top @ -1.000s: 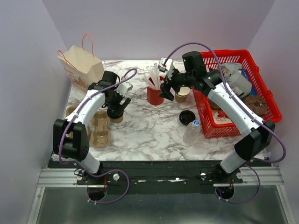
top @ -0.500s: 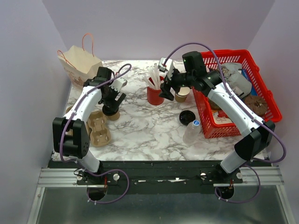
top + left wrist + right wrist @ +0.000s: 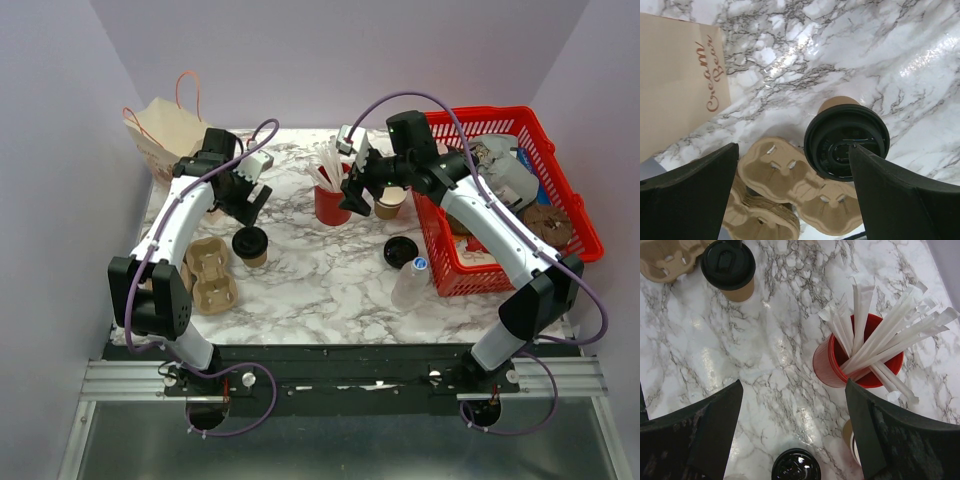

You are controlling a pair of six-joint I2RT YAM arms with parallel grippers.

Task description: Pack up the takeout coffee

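Note:
The takeout coffee (image 3: 250,243), a small tan cup with a black lid, stands upright on the marble table just right of the cardboard cup carrier (image 3: 210,275). My left gripper (image 3: 246,196) is open and empty, raised above and behind the cup. In the left wrist view the cup's lid (image 3: 846,147) lies below the open fingers, near the right one, beside the carrier (image 3: 790,175). My right gripper (image 3: 355,192) is open and empty, hovering beside the red cup (image 3: 330,205). The coffee also shows in the right wrist view (image 3: 729,267).
A paper bag (image 3: 170,135) stands at the back left. The red cup of straws (image 3: 840,365), a lidless tan cup (image 3: 390,203), a loose black lid (image 3: 400,250) and a plastic bottle (image 3: 410,282) sit mid-table. A red basket (image 3: 520,125) of items fills the right side.
My left gripper has let go of the coffee cup and risen back toward the bag. The cup now stands free by the carrier. The right arm has hardly moved.

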